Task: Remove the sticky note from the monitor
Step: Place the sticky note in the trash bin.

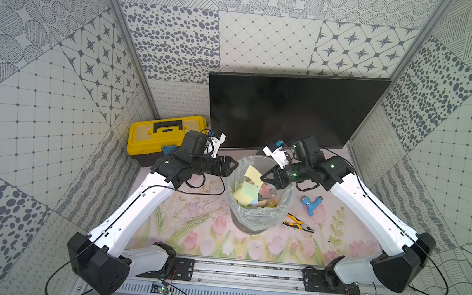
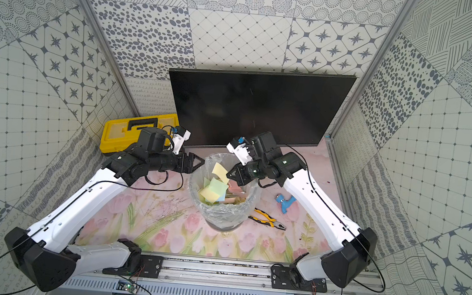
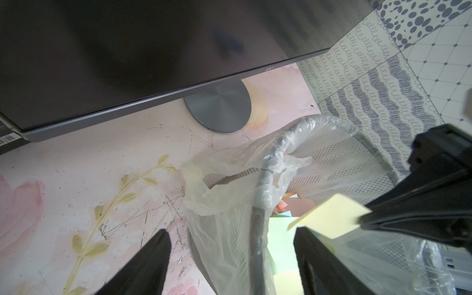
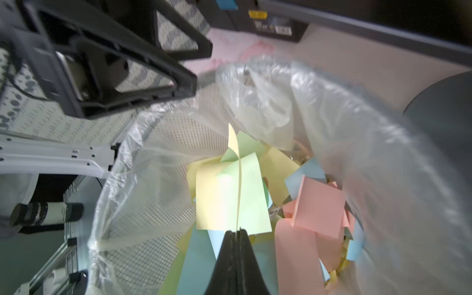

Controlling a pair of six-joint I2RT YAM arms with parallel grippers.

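One pale yellow sticky note (image 1: 252, 175), a thin paper square, hangs over the wastebasket (image 1: 251, 224), pinched at its edge by the right gripper (image 1: 263, 177). The left gripper (image 1: 234, 167) stands at the wastebasket's rim, jaws apart. Behind the wastebasket, the monitor (image 1: 290, 109) shows a bare, glossy black screen. Removal appears done; only release into the film-lined wire mesh is left.

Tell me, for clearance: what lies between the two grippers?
A yellow sticky note, pinched by the right gripper, above the lined bin; shown in both top views.
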